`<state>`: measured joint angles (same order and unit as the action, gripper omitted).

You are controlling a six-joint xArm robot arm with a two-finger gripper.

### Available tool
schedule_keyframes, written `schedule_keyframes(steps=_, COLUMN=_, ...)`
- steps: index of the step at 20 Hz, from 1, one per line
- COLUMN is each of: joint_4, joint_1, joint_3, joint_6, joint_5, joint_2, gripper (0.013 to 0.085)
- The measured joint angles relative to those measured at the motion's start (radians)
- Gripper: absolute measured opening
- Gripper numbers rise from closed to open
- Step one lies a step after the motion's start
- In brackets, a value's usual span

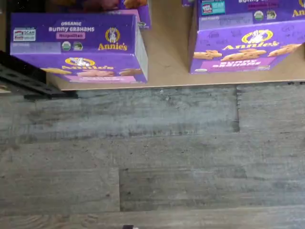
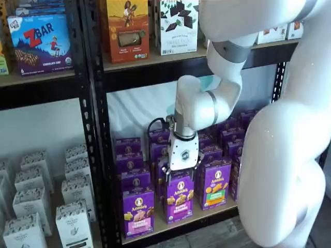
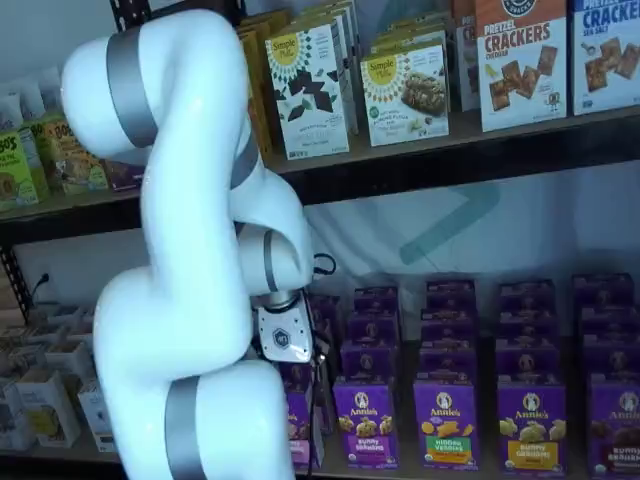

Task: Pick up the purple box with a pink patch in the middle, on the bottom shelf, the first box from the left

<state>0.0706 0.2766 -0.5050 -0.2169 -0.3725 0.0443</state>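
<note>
The purple box (image 1: 78, 45) stands at the front left of the tan bottom shelf (image 1: 167, 57), with the Annie's rabbit logo and a pink patch low on its front. It shows in a shelf view (image 2: 138, 212) as the left front carton. In a shelf view (image 3: 299, 432) only a sliver of it shows beside the arm. My gripper (image 2: 181, 173) hangs in front of the shelf, over the floor, touching nothing. Its black fingers show a gap and hold nothing.
An all-purple Bunny Grahams carton (image 2: 180, 199) stands right of the target, and a green-patch carton (image 2: 216, 186) beyond it. More purple cartons stand in rows behind. A black upright (image 2: 98, 155) borders the target's left. White cartons (image 2: 31, 206) fill the neighbouring bay. Grey plank floor (image 1: 152, 157) lies below.
</note>
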Motion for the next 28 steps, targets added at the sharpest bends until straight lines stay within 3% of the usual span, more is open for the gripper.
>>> schedule_keyframes(steps=4, joint_4=-0.066, joint_1=0.007, joint_3=-0.047, joint_6=-0.068, joint_5=0.005, joint_2=0.055, gripper=0.085)
schedule_keyframes(steps=14, joint_4=-0.173, joint_1=0.033, joint_3=-0.189, joint_6=-0.194, joint_5=0.009, joint_2=0.229, gripper=0.085)
schedule_keyframes(steps=22, joint_4=-0.172, joint_1=0.038, joint_3=-0.285, joint_6=-0.198, joint_5=0.045, joint_2=0.341, gripper=0.085)
schedule_keyframes(steps=28, joint_4=-0.137, joint_1=0.045, joint_3=-0.349, joint_6=-0.172, joint_5=0.052, joint_2=0.399, gripper=0.085)
